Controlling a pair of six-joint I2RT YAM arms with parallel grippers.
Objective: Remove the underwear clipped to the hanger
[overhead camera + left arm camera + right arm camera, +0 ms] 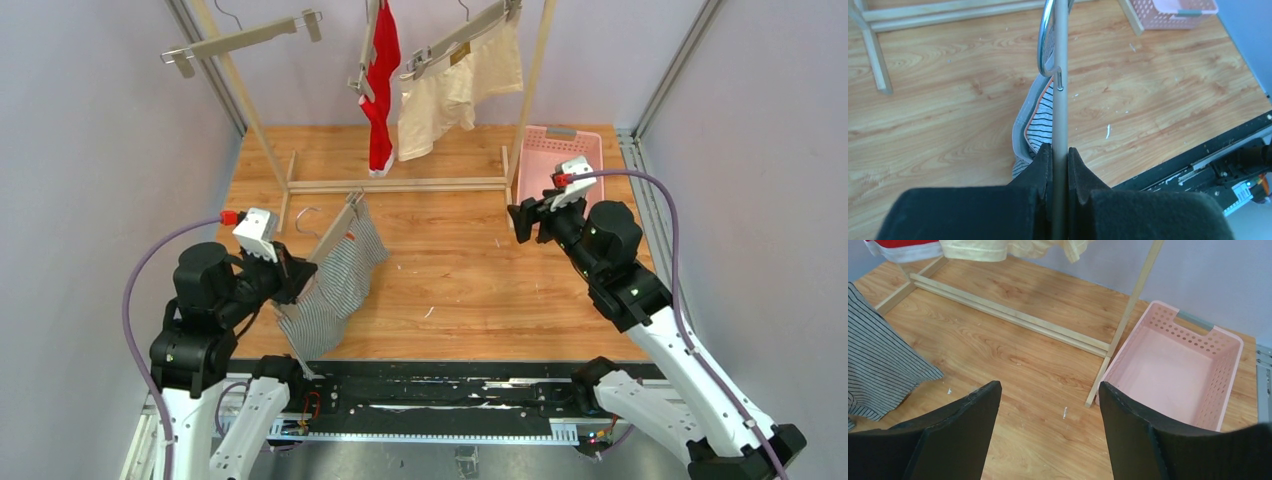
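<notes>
The grey striped underwear [335, 292] hangs from a beige clip hanger [338, 230] low over the table's left side. My left gripper [300, 275] is shut on that hanger's bar [1060, 100], with the striped cloth [1040, 120] drooping just beyond the fingers. The red underwear [381, 90] and the cream underwear [455, 90] hang clipped to hangers on the wooden rack at the back. My right gripper [520, 220] stands open and holds nothing, above the table to the right of the striped underwear [883, 360], its jaws [1048, 387] wide apart.
A pink perforated basket [560, 160] sits at the back right, beside the rack's right post [1128, 320]. An empty clip hanger [245, 40] hangs at the rack's left. The rack's base rails [395, 185] cross the table's back.
</notes>
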